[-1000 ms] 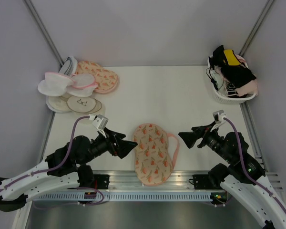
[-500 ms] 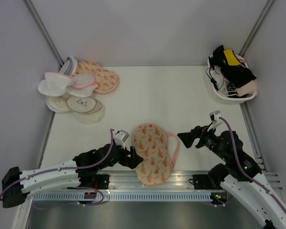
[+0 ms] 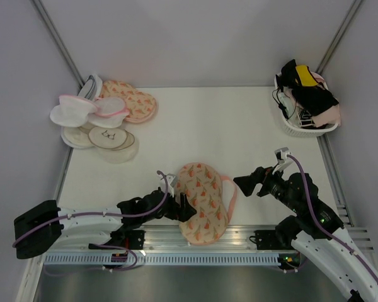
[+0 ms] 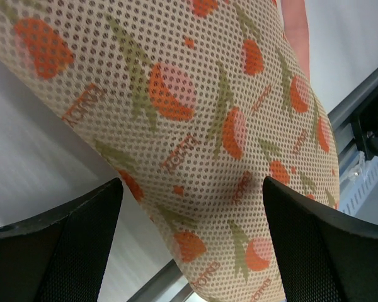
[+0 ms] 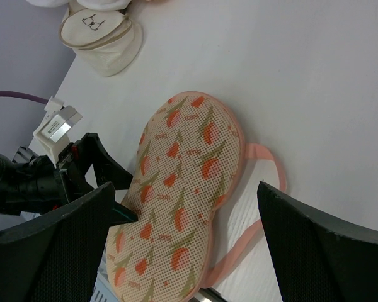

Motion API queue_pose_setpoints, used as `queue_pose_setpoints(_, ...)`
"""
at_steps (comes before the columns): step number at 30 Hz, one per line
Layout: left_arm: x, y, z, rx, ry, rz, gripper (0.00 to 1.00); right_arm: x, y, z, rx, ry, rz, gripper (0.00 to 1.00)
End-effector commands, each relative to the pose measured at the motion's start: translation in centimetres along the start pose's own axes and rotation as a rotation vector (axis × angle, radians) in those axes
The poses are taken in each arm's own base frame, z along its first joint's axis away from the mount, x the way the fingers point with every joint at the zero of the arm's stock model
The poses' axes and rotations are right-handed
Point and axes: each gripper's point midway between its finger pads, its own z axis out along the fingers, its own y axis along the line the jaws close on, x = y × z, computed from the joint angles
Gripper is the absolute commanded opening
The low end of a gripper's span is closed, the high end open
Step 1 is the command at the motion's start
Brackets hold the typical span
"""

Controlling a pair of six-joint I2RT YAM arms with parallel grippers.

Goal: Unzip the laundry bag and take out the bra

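The laundry bag (image 3: 205, 201) lies flat at the table's near edge. It is peanut-shaped, peach mesh with an orange print and a pink strap loop (image 5: 268, 182) on its right side. In the left wrist view the laundry bag (image 4: 195, 119) fills the frame, and its edge shows between the wide-apart fingers of my left gripper (image 4: 192, 242). From above, my left gripper (image 3: 186, 209) sits open against the bag's left edge. My right gripper (image 3: 242, 182) hangs open to the right of the strap, touching nothing. The right wrist view shows the laundry bag (image 5: 183, 182) and my right gripper (image 5: 186, 211). The bra is hidden.
A pile of white and cream pouches (image 3: 91, 123) and a second printed bag (image 3: 135, 102) lie at the back left. A white basket (image 3: 302, 129) holding black, yellow and pink garments stands at the back right. The metal rail (image 3: 195, 242) runs along the near edge.
My left arm has swung right and low, bringing its open gripper to the bag's left edge. My right gripper has barely moved. The bag has not moved.
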Motion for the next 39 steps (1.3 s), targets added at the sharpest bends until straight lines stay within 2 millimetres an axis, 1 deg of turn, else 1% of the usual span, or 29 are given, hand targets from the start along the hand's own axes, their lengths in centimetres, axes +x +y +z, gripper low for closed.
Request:
queue_pose_setpoints(1, -2.2, -0.8, 0.8, -0.013, -0.082, -0.108, 0.94, -0.1, 0.5, 0.1, -0.026, -0.006, 0.016, 0.98)
queue_pose_setpoints(2, -2.1, -0.7, 0.9, -0.011, -0.083, -0.114, 0.86, -0.1, 0.6, 0.2, -0.028, -0.006, 0.019, 0.98)
queue_pose_setpoints(3, -2.1, -1.0, 1.1, 0.01, -0.089, -0.124, 0.66, 0.0, 0.6, 0.2, -0.032, -0.004, 0.02, 0.98)
queue_pose_setpoints(5, -1.9, -0.9, 1.3, 0.009, -0.087, -0.147, 0.49, 0.4, 0.5, 0.5, -0.032, 0.009, 0.027, 0.98)
queue_pose_setpoints(6, -2.0, -1.0, 1.5, 0.013, -0.095, -0.156, 0.28, 0.4, 0.5, 0.6, -0.033, 0.01, 0.027, 0.98)
queue_pose_setpoints(8, -2.3, -1.4, 1.6, 0.036, -0.113, -0.189, 0.04, 0.6, 0.5, 0.7, -0.036, 0.014, 0.029, 0.98)
queue_pose_setpoints(9, -2.2, -1.2, 1.5, 0.039, -0.119, -0.201, 0.02, 0.6, 0.5, 0.8, -0.035, 0.015, 0.029, 0.98)
queue_pose_setpoints(10, -3.2, -2.2, 1.4, 0.088, -0.16, -0.226, 0.02, 0.8, 0.4, 0.8, -0.032, 0.022, 0.032, 0.98)
queue_pose_setpoints(13, -4.9, -2.6, 0.9, 0.098, -0.235, -0.278, 0.02, 1.0, 0.5, 1.1, -0.037, 0.038, 0.03, 0.98)
queue_pose_setpoints(14, -6.7, -2.5, 0.8, 0.057, -0.291, -0.302, 0.02, 1.1, 0.4, 1.2, -0.033, 0.047, 0.017, 0.98)
queue_pose_setpoints(16, -8.6, -2.0, 0.5, -0.026, -0.346, -0.374, 0.02, 1.4, -0.1, 1.5, 0.001, 0.081, 0.001, 0.98)
queue_pose_setpoints(17, -7.8, 0.2, 0.4, -0.158, -0.317, -0.374, 0.02, 1.6, -0.5, 1.6, 0.023, 0.101, -0.007, 0.98)
queue_pose_setpoints(18, -10.4, -0.3, 0.0, -0.187, -0.392, -0.423, 0.02, 1.7, -0.6, 1.9, 0.037, 0.118, -0.023, 0.98)
queue_pose_setpoints(19, -10.7, 0.3, 0.0, -0.233, -0.391, -0.428, 0.02, 1.6, -0.6, 2.1, 0.044, 0.12, -0.034, 0.98)
queue_pose_setpoints(20, -12.8, -0.4, 0.0, -0.22, -0.422, -0.456, 0.02, 1.6, -0.6, 2.2, 0.052, 0.121, -0.041, 0.98)
queue_pose_setpoints(22, -14.4, -0.7, 0.5, -0.214, -0.429, -0.453, 0.02, 1.5, -0.5, 2.7, 0.089, 0.127, -0.073, 0.98)
queue_pose_setpoints(23, -15.0, 0.5, 1.4, -0.249, -0.426, -0.454, 0.02, 1.5, -0.4, 2.9, 0.099, 0.131, -0.082, 0.98)
queue_pose_setpoints(24, -16.2, -0.6, 2.0, -0.203, -0.411, -0.462, 0.02, 1.7, -0.2, 3.3, 0.113, 0.141, -0.085, 0.98)
queue_pose_setpoints(25, -16.6, -0.3, 2.7, -0.195, -0.398, -0.469, 0.02, 2.5, 0.9, 3.5, 0.084, 0.16, -0.106, 0.98)
queue_pose_setpoints(26, -17.7, -0.2, 3.2, -0.155, -0.382, -0.494, 0.02, 2.1, 1.2, 4.0, 0.098, 0.129, -0.112, 0.98)
queue_pose_setpoints(27, -18.0, 0.0, 4.1, -0.142, -0.374, -0.5, 0.02, 2.8, 1.4, 4.5, 0.106, 0.146, -0.122, 0.98)
queue_pose_setpoints(28, -18.3, 0.0, 4.3, -0.13, -0.368, -0.502, 0.02, 3.9, 2.8, 4.6, 0.077, 0.166, -0.138, 0.98)
queue_pose_setpoints(29, -19.1, -0.3, 4.4, -0.116, -0.368, -0.502, 0.02, 3.5, 2.6, 5.1, 0.118, 0.124, -0.15, 0.98)
queue_pose_setpoints(30, -19.1, -0.4, 4.4, -0.119, -0.362, -0.498, 0.02, 4.5, 2.8, 5.8, 0.132, 0.144, -0.174, 0.98)
queue_pose_setpoints(31, -19.4, -0.6, 4.3, -0.113, -0.367, -0.499, 0.02, 5.4, 3.8, 5.9, 0.113, 0.158, -0.19, 0.97)
queue_pose_setpoints(34, -19.7, -0.7, 3.4, -0.104, -0.374, -0.504, 0.02, 7.1, 4.2, 7.4, 0.132, 0.177, -0.217, 0.82)
queue_pose_setpoints(35, -19.9, -0.4, 3.1, -0.112, -0.381, -0.508, 0.02, 7.7, 4.2, 8.2, 0.14, 0.184, -0.213, 0.72)
queue_pose_setpoints(36, -19.9, -0.3, 2.9, -0.111, -0.381, -0.509, 0.02, 8.2, 4.1, 8.5, 0.143, 0.196, -0.211, 0.66)
queue_pose_setpoints(39, -20.3, -0.1, 2.0, -0.099, -0.395, -0.517, 0.02, 9.5, 4.2, 9.4, 0.143, 0.211, -0.19, 0.63)
